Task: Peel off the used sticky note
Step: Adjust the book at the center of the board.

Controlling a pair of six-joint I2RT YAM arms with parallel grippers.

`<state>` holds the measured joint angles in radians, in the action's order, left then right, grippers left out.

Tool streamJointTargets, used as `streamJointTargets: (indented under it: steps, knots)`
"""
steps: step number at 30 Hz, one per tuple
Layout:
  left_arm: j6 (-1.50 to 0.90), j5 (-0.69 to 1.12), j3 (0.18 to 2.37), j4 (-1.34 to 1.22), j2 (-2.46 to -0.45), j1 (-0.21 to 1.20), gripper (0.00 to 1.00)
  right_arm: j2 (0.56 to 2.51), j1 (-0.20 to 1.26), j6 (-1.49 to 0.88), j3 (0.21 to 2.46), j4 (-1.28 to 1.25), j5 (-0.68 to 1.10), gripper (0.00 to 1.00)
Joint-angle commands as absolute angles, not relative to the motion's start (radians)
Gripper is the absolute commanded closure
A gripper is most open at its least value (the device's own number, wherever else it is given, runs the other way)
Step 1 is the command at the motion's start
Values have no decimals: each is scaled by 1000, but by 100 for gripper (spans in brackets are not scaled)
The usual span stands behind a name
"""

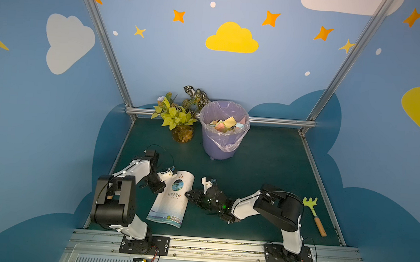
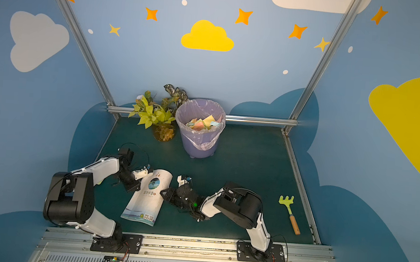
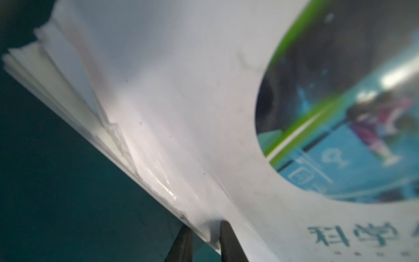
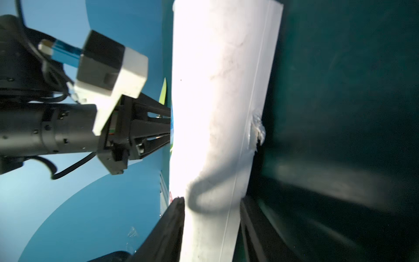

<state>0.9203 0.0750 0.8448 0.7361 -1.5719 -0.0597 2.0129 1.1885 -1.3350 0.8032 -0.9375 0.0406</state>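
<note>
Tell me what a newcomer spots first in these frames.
The white booklet, bowed up at the front centre of the green table: the left gripper has its jaws shut on one edge, and the right gripper has its jaws around the opposite edge. At the back, the purple bin holding coloured sticky notes stands beside a potted plant.

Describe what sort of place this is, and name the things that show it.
Probably a robot test booth decorated like a child's room: white-and-black left arm and right arm bolted to a silver metal rail, blue walls painted with a yellow cloud, lilac plastic bin of coloured paper notes.
</note>
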Motion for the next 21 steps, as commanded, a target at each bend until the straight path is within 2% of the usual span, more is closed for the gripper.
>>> streamJointTargets:
  steps: [1,3,9,21]
  knots:
    - [939,113,808,733,-1627,-45,76,2030,1200,-1349,829,-1173,97,53]
    - [942,121,811,741,-1624,-44,76,2047,1202,-1341,833,-1236,96,44]
    - [943,133,814,749,-1610,-47,77,2078,1204,-1324,874,-1244,100,27]
    - [943,184,833,782,-1602,-58,78,2184,1216,-1336,972,-1359,83,24]
